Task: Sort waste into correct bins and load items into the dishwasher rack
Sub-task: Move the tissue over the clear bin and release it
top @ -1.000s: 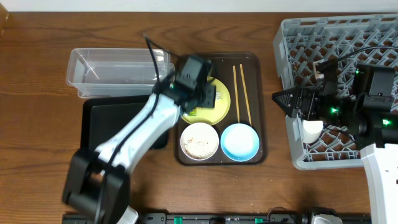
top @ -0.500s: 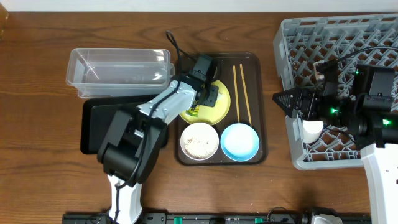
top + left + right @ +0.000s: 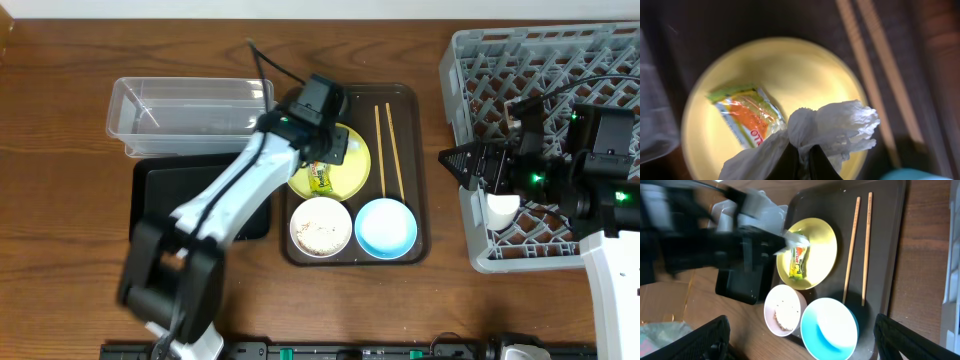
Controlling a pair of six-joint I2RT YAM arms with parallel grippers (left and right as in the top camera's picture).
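With left pincer (image 3: pixel 801 155) clamped on crumpled white scrap (image 3: pixel 835 125), rise clear of round pale-yellow plate (image 3: pixel 790 65) before swinging binward; right pincer (image 3: pixel 455 160) spread, empty.

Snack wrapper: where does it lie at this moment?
In the overhead view the snack wrapper lies on the pale-yellow plate, left of the chopsticks and close to the white bowl.

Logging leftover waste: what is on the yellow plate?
A printed snack wrapper lies on the plate. The left gripper holds a crumpled white scrap over it, hiding part of the plate.
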